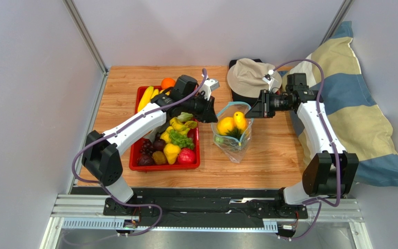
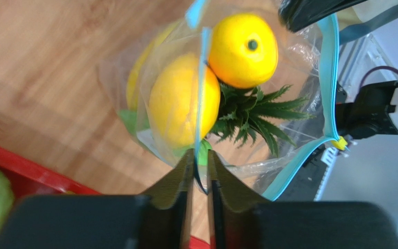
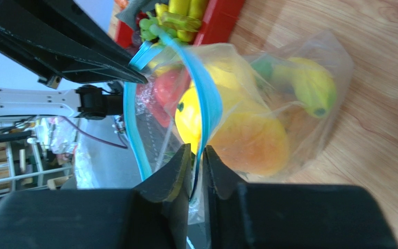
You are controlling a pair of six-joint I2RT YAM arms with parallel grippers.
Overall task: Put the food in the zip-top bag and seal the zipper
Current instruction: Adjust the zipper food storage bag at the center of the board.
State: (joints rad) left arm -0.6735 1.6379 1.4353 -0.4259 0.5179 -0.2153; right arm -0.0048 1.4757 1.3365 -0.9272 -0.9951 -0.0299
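1. Nearest the arm bases, a red tray (image 1: 133, 162) sits on the left of the wooden table (image 1: 274, 161). It holds loose toy food (image 1: 177, 140): a red fruit (image 1: 186, 156) at the near end, a banana (image 1: 146, 97) and an orange (image 1: 168, 83) at the far end.
2. Just right of the tray lies the zip-top bag (image 1: 233, 142). Its closed bottom rests on the wood, and its mouth faces up.
3. Inside the bag are a yellow lemon (image 2: 242, 49) and a larger yellow-orange fruit (image 2: 177, 101) touching it. A spiky green leaf crown (image 2: 253, 116) sits beside both.
4. The left gripper (image 2: 200, 171) is pinched on the left side of the bag's mouth. Its fingers (image 2: 177, 179) are pressed almost together, with only the zipper (image 2: 331, 78) strip and clear film between them.
5. The right gripper (image 3: 197, 161) is clamped the same way on the opposite side of the mouth, with the blue-green strip running down into the narrow slit between its fingers.
6. Between the two grippers the zipper stands apart as an open loop. A small yellow slider (image 2: 339, 143) sits at one end.
7. Beyond the bag, a beige hat (image 1: 248, 77) rests at the far edge of the table.
8. A striped cushion (image 1: 351, 114) lies to its right, off the wood.
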